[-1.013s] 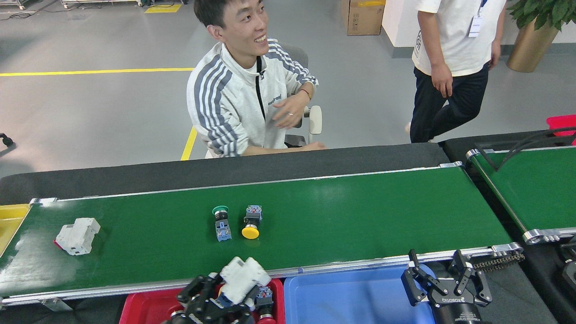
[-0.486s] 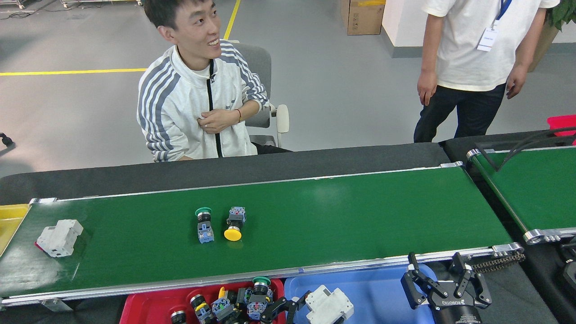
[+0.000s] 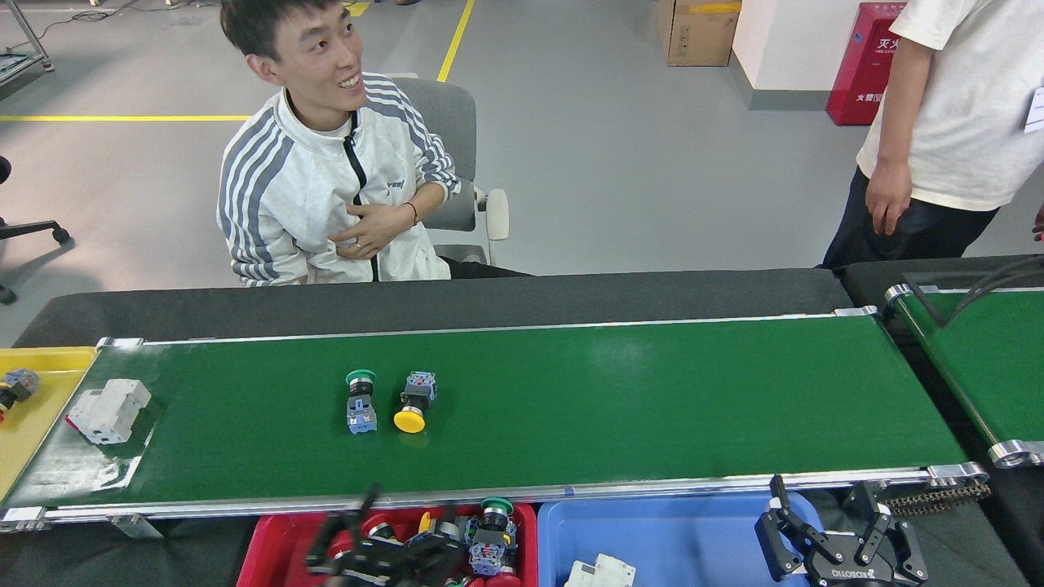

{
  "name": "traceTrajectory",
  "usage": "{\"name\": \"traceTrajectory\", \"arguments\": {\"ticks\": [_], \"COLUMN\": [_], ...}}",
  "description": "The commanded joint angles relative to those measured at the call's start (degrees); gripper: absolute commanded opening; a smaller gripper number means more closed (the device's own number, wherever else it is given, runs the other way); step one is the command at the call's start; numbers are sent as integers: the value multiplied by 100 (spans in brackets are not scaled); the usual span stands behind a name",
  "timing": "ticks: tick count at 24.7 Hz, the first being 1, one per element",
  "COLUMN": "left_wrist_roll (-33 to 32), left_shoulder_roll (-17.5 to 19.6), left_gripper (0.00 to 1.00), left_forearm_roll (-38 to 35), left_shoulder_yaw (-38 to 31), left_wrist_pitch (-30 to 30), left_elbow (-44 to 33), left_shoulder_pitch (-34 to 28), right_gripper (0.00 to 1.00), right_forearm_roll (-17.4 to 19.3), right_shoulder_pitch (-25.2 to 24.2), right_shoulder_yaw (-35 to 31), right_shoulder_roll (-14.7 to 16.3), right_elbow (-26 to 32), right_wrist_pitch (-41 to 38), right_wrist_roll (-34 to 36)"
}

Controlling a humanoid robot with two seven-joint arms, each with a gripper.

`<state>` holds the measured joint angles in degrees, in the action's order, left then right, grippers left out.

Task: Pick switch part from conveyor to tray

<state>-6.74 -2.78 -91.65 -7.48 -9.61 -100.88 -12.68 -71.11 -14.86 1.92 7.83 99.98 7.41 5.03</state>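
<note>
Head view, near edge first. The left gripper (image 3: 359, 542) sits at 7 o'clock over the red tray (image 3: 259, 554); it is motion-blurred, its dark fingers look spread, and nothing is seen between them, though exact opening cannot be told. Beside it in the red tray lies a heap of push-button switch parts (image 3: 485, 542), one with a green cap. At 5 o'clock the right gripper (image 3: 840, 538) stands with fingers wide apart, empty, touching nothing, over the right end of the blue tray (image 3: 652, 530). A white breaker part (image 3: 599, 573) lies in the blue tray at its near edge, clear of both grippers.

Beyond the trays runs the conveyor (image 3: 652, 408), rail to rail across the view. On the belt toward 12 o'clock from the left gripper lie two switch parts just beside each other but apart: a green-capped switch (image 3: 360, 399) with its cap pointing away, and a yellow-capped switch (image 3: 413, 403) with its cap pointing toward the near rail. At the belt's left end, 9 o'clock, rests a white breaker (image 3: 108, 410), next to a yellow tray (image 3: 41, 399) holding a small switch part (image 3: 16, 383).

Farther off, a seated person (image 3: 326, 187) faces the belt at 11 o'clock; a standing person (image 3: 946, 139) is at 2 o'clock. A second green belt (image 3: 991, 367) lies at 3 o'clock.
</note>
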Motion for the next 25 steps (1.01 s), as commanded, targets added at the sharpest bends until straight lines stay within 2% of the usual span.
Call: {"name": "traceTrajectory", "arguments": {"ticks": [1, 4, 8, 12, 15, 19, 23, 25], "left_wrist_roll": [76, 76, 76, 76, 67, 32, 41, 32], "left_shoulder_roll": [120, 146, 181, 410, 533, 612, 902, 928], "left_gripper": [100, 100, 100, 100, 100, 100, 100, 100], "left_forearm_roll": [252, 384, 419, 472, 542, 481, 481, 481], "left_shoulder_yaw": [-675, -1273, -1361, -1299, -1299, -1282, -1229, -1212], "left_wrist_pitch": [-463, -823, -858, -1043, -1368, -1368, -1342, -1333], "left_elbow": [-37, -2, 68, 112, 332, 1061, 1720, 1984], "left_shoulder_pitch": [2, -24, -42, -33, 248, 1021, 1496, 1646], "right_gripper": [100, 100, 100, 100, 100, 100, 100, 100], "right_forearm_roll": [10, 10, 10, 10, 1, 1, 1, 1], "right_shoulder_pitch": [10, 10, 10, 45, 89, 106, 150, 168], "right_shoulder_yaw": [-34, -34, -25, -25, 1, 10, 10, 10], "right_shoulder_roll": [-1, -1, -9, -9, 17, 8, 8, 8], "right_elbow": [92, 92, 92, 92, 92, 92, 92, 92], "right_wrist_pitch": [-73, -108, -117, -117, -126, -311, -319, -319], "right_wrist_roll": [68, 68, 68, 68, 68, 50, 50, 50]}}
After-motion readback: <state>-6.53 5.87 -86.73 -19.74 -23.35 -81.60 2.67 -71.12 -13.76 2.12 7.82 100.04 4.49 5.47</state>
